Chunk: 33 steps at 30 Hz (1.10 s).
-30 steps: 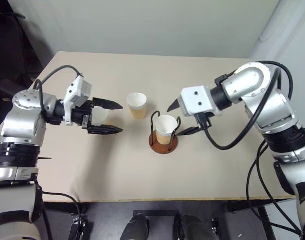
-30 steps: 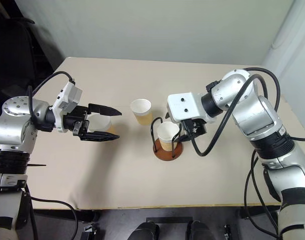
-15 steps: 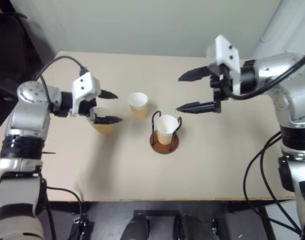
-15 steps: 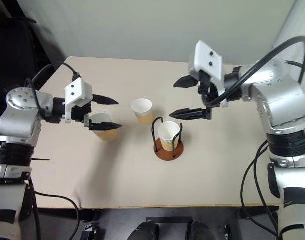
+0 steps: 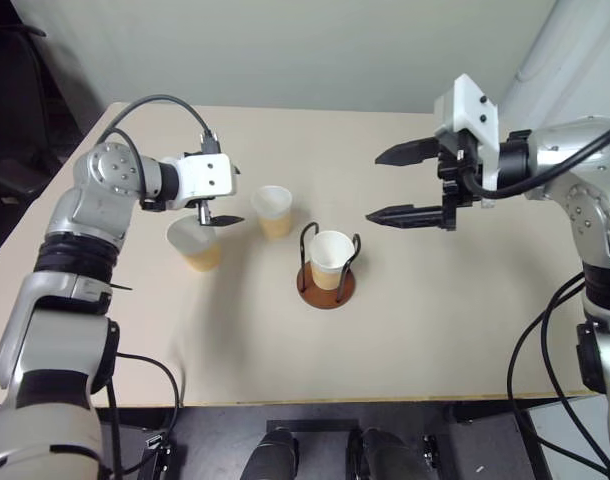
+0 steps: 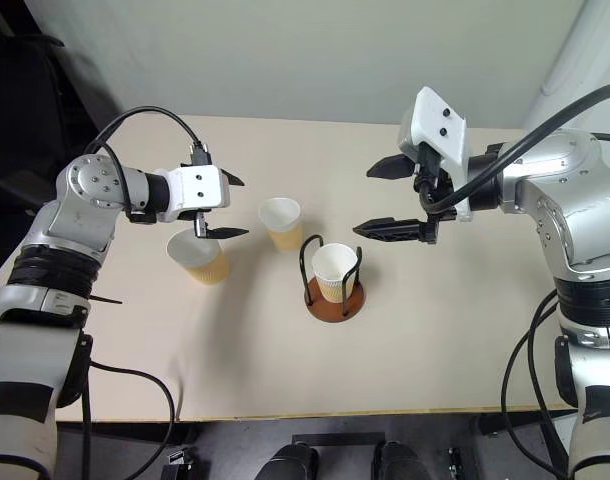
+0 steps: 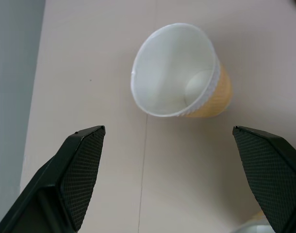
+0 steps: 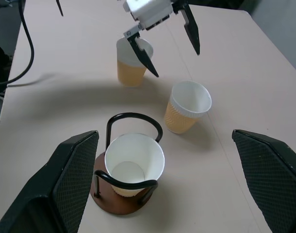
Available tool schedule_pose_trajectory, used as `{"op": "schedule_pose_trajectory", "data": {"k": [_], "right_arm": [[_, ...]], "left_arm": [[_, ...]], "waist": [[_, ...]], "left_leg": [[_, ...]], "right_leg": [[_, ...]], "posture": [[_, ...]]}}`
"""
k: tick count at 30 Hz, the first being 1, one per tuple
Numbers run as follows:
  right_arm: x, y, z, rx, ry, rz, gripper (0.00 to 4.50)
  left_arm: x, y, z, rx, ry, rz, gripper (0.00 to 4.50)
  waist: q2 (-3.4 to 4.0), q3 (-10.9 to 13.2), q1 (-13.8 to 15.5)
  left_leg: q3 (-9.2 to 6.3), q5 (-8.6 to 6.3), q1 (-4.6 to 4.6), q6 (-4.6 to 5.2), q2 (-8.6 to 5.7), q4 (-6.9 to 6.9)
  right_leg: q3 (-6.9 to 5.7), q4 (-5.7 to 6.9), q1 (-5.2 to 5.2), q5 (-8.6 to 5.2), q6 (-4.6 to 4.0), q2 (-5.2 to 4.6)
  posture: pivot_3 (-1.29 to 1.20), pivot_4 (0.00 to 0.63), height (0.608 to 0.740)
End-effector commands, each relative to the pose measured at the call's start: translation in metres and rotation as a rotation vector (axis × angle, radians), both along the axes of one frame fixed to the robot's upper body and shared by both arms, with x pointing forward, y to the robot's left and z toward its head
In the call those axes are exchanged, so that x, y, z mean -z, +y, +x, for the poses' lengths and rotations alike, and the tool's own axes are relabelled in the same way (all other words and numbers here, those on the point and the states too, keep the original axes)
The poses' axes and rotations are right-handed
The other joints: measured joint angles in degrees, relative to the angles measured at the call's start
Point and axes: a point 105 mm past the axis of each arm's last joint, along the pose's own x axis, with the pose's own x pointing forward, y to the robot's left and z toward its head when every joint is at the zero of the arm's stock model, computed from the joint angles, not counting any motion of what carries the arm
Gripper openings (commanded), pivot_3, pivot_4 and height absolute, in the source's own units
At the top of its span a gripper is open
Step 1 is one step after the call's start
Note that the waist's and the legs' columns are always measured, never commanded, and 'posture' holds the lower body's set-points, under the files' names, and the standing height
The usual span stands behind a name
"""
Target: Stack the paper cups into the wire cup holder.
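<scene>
From the head cameras I see the beige worktop [image 5: 415, 330] with three small tapered paper cups, white inside and tan-yellow below. One cup [image 5: 331, 258] sits upright inside the wire cup holder with its reddish-brown disc base and black loops [image 5: 326, 287]. A second cup [image 5: 274, 210] stands just beside the holder. A third cup [image 5: 196, 244] stands further towards my left arm.

My left tool [image 6: 225, 206] hangs released, fingers spread, above the gap between the second and third cups, gripping nothing. My right tool [image 5: 397, 184] hovers well above the worktop beside the holder, also spread wide and empty.

The left wrist view looks down into the second cup [image 7: 179, 73]. The right wrist view takes in all three cups, the holder [image 8: 126, 180] and the left tool [image 8: 170, 51].
</scene>
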Motion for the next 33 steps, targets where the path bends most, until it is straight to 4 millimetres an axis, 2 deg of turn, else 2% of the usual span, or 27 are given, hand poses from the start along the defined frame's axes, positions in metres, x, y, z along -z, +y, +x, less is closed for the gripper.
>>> {"op": "schedule_pose_trajectory", "data": {"k": [1,11,26,29,33], "right_arm": [[-0.010,-0.003,-0.005,-0.004,-0.043,0.010,4.47],[-0.007,-0.004,-0.006,-0.006,-0.034,0.000,4.47],[-0.005,-0.006,-0.007,0.000,-0.033,-0.004,4.47],[-0.004,-0.006,-0.007,0.002,-0.033,-0.005,4.50],[-0.004,-0.007,-0.007,0.004,-0.034,-0.007,4.50]], "left_arm": [[-0.014,-0.007,-0.002,0.052,-0.041,0.037,4.50],[-0.002,-0.015,0.000,0.093,-0.036,0.093,4.50],[0.014,-0.029,0.013,0.120,-0.083,0.160,4.50],[0.021,-0.029,0.012,0.135,-0.064,0.180,3.91],[0.027,-0.029,0.011,0.155,-0.040,0.210,2.50]], "waist": [[0.00,0.0,0.0],[0.00,0.0,0.1],[0.00,0.0,0.1],[0.00,0.0,0.2],[0.00,0.0,0.2]], "left_leg": [[0.00,0.00,-0.01,0.00,0.00,0.00],[0.00,0.02,-0.08,0.07,-0.02,0.06],[0.00,0.04,-0.10,0.11,-0.03,0.10],[0.01,0.05,-0.10,0.11,-0.03,0.10],[0.01,0.05,-0.10,0.11,-0.03,0.11]], "right_leg": [[0.00,-0.04,0.00,0.01,0.02,0.00],[0.00,-0.12,0.00,0.07,0.12,-0.01],[0.00,-0.12,0.00,0.12,0.19,-0.02],[0.00,-0.12,0.00,0.12,0.20,-0.02],[0.00,-0.12,0.00,0.12,0.20,-0.02]], "posture": [[0.00,0.150,0.740],[0.00,0.150,0.740],[0.00,0.150,0.740],[0.00,0.150,0.740],[0.00,0.150,0.740]]}}
